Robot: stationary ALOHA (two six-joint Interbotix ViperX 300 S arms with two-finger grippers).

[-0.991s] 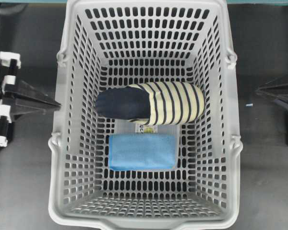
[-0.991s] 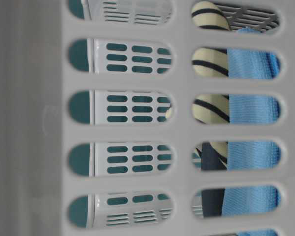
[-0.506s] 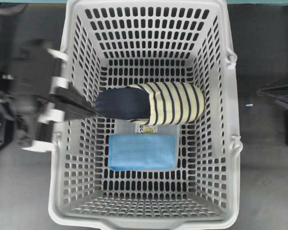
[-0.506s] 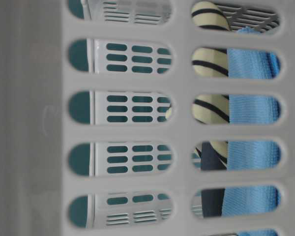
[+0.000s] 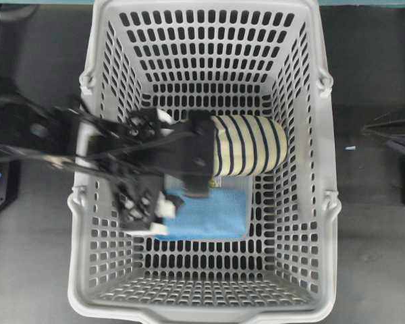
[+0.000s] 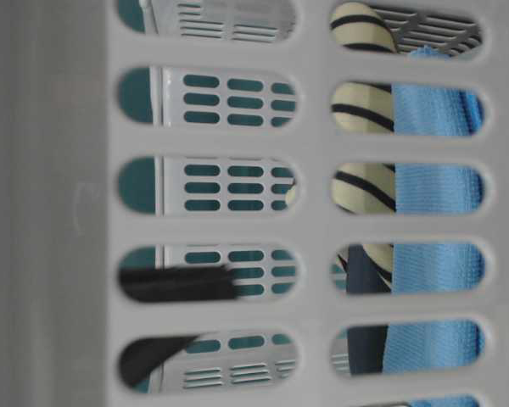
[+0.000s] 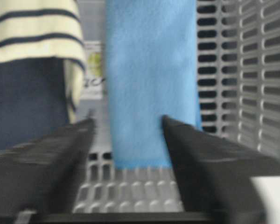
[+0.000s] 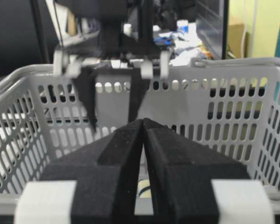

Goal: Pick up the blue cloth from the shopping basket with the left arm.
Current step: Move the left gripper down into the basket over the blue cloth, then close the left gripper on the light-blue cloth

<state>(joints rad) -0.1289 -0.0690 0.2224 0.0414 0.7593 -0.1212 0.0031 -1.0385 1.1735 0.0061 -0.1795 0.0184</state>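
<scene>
we are hanging our left gripper [image 7: 126,140] inside the shopping basket [image 5: 310,202], fingers spread over the near edge of the blue cloth [image 7: 151,79], lying flat beside the striped garment [image 5: 250,145].

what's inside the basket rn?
Blue cloth flat on the shopping basket floor, striped garment beside it, left claw above both. Its arm hides the garment's navy end.

Dark matte tabletop [image 5: 40,54] — bearing a light grey shopping basket [image 5: 206,314], centred, rim upward.
</scene>
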